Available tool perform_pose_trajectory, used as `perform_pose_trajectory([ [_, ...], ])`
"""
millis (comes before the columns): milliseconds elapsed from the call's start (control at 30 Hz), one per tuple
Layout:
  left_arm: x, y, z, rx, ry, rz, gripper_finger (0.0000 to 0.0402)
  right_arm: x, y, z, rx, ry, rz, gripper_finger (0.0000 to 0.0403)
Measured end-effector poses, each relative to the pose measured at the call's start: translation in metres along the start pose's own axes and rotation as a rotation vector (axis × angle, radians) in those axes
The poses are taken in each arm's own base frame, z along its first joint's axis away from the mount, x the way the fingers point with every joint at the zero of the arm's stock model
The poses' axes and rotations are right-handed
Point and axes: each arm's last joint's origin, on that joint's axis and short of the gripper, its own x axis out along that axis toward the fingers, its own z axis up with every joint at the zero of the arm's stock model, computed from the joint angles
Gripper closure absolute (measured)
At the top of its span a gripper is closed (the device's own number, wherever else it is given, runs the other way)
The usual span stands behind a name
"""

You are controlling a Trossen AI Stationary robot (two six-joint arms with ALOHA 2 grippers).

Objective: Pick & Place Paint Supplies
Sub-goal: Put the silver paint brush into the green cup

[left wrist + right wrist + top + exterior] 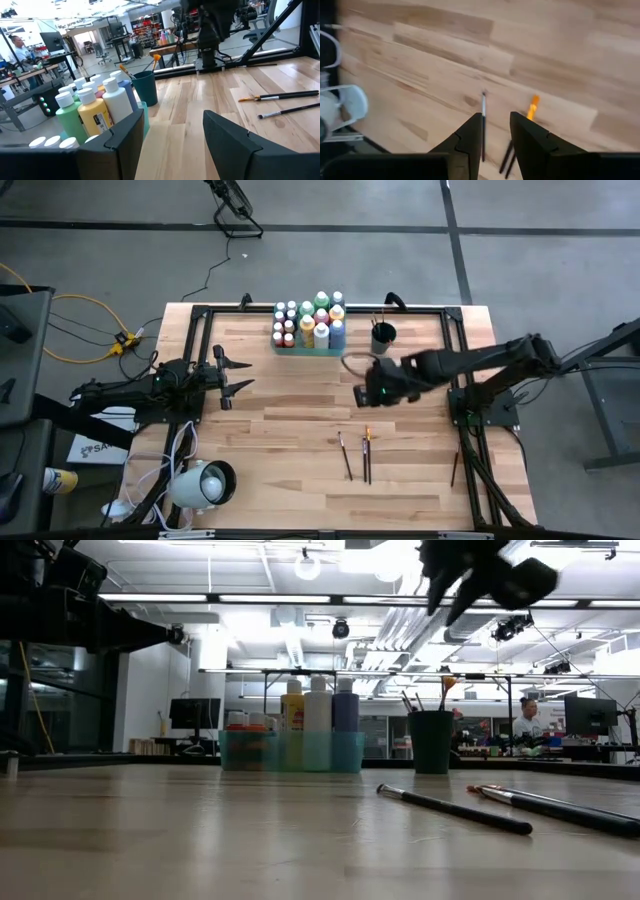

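Right gripper (495,131): above desk centre, fingers slightly apart, pinching nothing.
Left gripper (170,130): left edge, spread, empty.
Low and left wrist views: person (524,718) behind.
Bottle (97,114) label: unreadable.

Back edge: tray (276,348) packed with paint bottles (321,333), a dark cup (383,335) just beside it.
Middle: bare tabletop (290,405), open passage.
Front right: four paintbrushes (366,455) lying flat.
Front left corner: white lamp (203,484).

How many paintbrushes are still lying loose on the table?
4 paintbrushes on the table: one alone, two side by side just right of it, one by the right frame rail. More brushes stand in the cup.
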Motion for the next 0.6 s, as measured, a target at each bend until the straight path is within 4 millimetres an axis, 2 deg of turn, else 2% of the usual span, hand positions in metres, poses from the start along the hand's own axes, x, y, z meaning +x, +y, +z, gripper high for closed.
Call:
perform_pose_trajectory([
  [200,0.0,0.0,0.0,0.0,0.0,0.0,0.0203,0.006,-0.011,-0.043,0.039,-0.004,-0.13,0.0309],
  [300,0.0,0.0,0.0,0.0,0.0,0.0,0.0203,0.017,-0.021,-0.063,0.072,0.017,-0.216,0.0309],
  [600,0.0,0.0,0.0,0.0,0.001,0.0,0.0203,0.048,-0.068,-0.114,0.163,0.093,-0.488,0.0324],
])
